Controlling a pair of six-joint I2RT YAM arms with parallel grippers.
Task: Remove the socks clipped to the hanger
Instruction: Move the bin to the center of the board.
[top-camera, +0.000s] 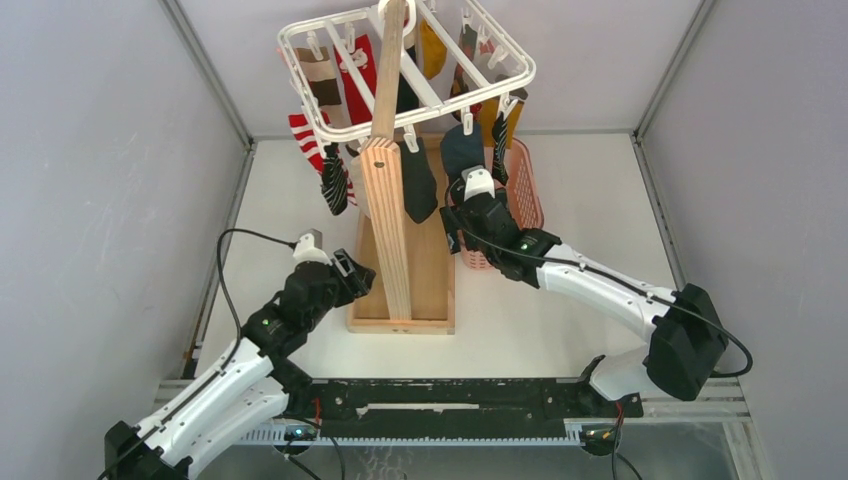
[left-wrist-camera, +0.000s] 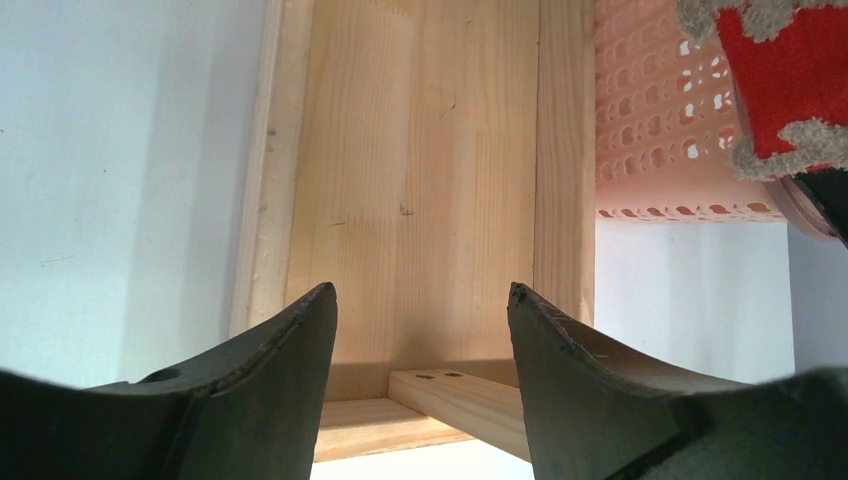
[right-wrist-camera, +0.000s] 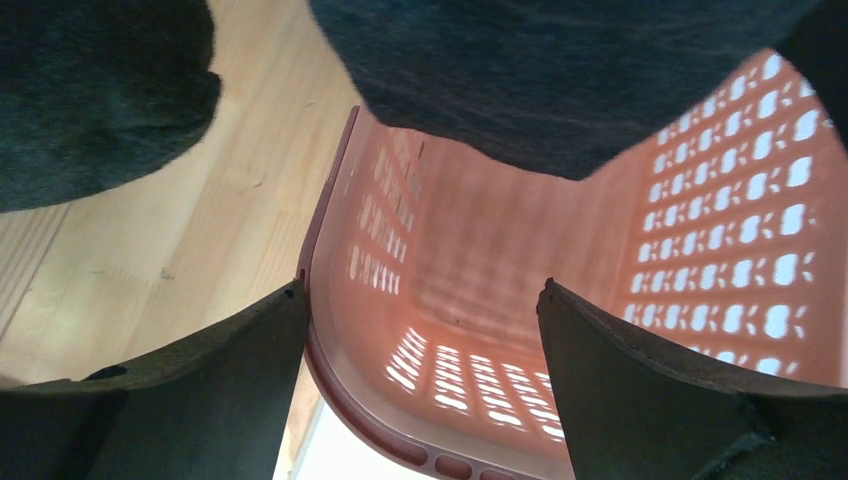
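The white hanger (top-camera: 522, 68) sits atop a wooden post, with several socks clipped below it: red-white striped (top-camera: 303, 135), black-white striped (top-camera: 334, 186), black (top-camera: 418, 186), dark grey (top-camera: 462, 150), mustard (top-camera: 433, 50). My right gripper (top-camera: 472, 188) is open just under the dark grey sock (right-wrist-camera: 560, 80), holding nothing (right-wrist-camera: 420, 300); a second dark sock (right-wrist-camera: 90, 100) hangs to its left. My left gripper (top-camera: 345, 268) stands open and empty (left-wrist-camera: 422, 295), low beside the wooden stand. A red sock with grey trim (left-wrist-camera: 780, 80) shows at the upper right of the left wrist view.
The tall wooden stand (top-camera: 388, 230) rises from a flat wooden base (top-camera: 432, 270) mid-table. A pink perforated basket (top-camera: 526, 190) stands right of it, directly below my right gripper (right-wrist-camera: 700, 250) and seen beyond the stand (left-wrist-camera: 660, 120). Grey walls close in both sides.
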